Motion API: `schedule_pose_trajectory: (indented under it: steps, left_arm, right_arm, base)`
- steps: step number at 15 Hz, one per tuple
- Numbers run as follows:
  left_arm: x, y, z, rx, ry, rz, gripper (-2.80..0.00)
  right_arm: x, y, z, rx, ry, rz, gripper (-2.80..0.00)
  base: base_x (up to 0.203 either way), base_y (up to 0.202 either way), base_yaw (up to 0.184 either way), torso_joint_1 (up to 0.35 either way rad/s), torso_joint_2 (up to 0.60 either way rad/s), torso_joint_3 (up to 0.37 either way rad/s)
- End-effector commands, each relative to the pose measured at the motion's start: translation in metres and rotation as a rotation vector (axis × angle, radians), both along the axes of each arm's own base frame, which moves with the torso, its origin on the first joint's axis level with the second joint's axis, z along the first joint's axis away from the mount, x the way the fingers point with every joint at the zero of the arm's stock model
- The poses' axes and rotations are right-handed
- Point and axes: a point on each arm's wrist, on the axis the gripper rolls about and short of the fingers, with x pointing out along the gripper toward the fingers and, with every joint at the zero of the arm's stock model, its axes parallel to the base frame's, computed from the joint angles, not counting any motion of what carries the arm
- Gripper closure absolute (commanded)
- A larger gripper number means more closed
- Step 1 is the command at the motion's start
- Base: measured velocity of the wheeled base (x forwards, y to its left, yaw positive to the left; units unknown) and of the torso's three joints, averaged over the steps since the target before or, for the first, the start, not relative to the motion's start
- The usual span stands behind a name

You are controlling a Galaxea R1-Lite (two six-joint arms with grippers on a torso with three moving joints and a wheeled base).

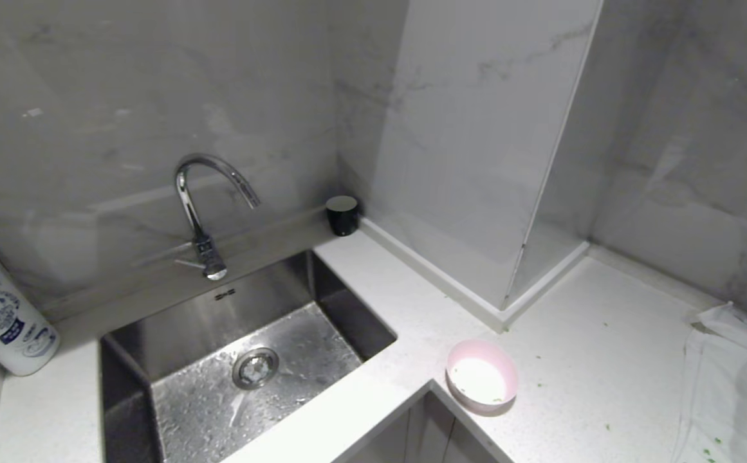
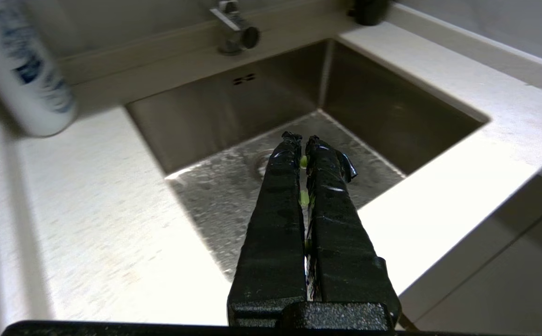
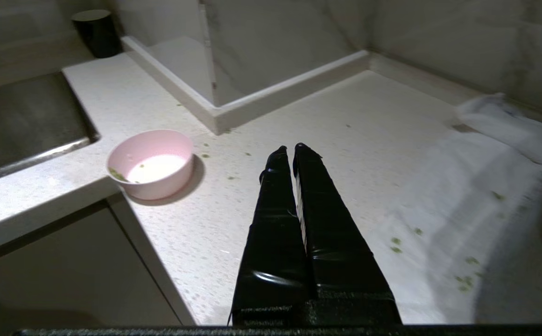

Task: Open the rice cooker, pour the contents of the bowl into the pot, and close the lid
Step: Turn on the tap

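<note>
The small round pale pink bowl (image 1: pixel 481 376) sits on the white speckled table (image 1: pixel 579 360), right of the steel sink (image 1: pixel 154 360). Left end effector (image 2: pixel 300 138) above the sink and right end effector (image 3: pixel 287 148) beside the bowl are both closed, the left on small green bits, the right empty.

Pink bowl (image 1: pixel 481 378) upright at counter corner – nearly empty, few green bits (image 3: pixel 117 174).

The left hand (image 2: pixel 301 140) hangs over the near part of the steel sink (image 2: pixel 383 112), its two black fingers (image 2: pixel 275 214) pressed together with small green bits (image 2: pixel 304 162) caught in the seam between them. The drain (image 2: pixel 261 163) lies just beyond the fingertips. The tap base (image 2: pixel 233 28) stands at the sink's far edge. A white bottle (image 2: pixel 28 70) with blue print stands on the desk (image 2: pixel 102 224) to the left, and a dark cup (image 2: pixel 369 10) sits at the far right corner.
</note>
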Motion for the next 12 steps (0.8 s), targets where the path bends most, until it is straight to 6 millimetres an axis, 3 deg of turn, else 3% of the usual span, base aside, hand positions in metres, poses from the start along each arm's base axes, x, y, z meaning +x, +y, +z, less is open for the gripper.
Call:
schedule_pose_trajectory:
  steps: [1,10,12]
  left_arm:
    - [0.0000,0.0000,0.0000,-0.002,-0.001,0.001,0.00]
    - [0.0000,0.0000,-0.0001,-0.002,0.001,0.001,0.00]
    - [-0.0024,0.0002,0.0093,0.001,-0.022,0.015,0.00]
  right_arm:
    - [0.0001,0.0000,-0.0004,0.000,0.001,0.001,0.00]
    - [0.0001,0.0000,-0.0004,0.000,0.001,0.001,0.00]
    - [0.0001,0.0000,-0.0004,0.000,0.001,0.001,0.00]
  base:
    - [0.001,0.011,0.100,0.002,0.00,0.002]
    - [0.000,0.000,0.000,0.000,0.00,0.000]
    - [0.000,0.000,0.000,0.000,0.00,0.000]
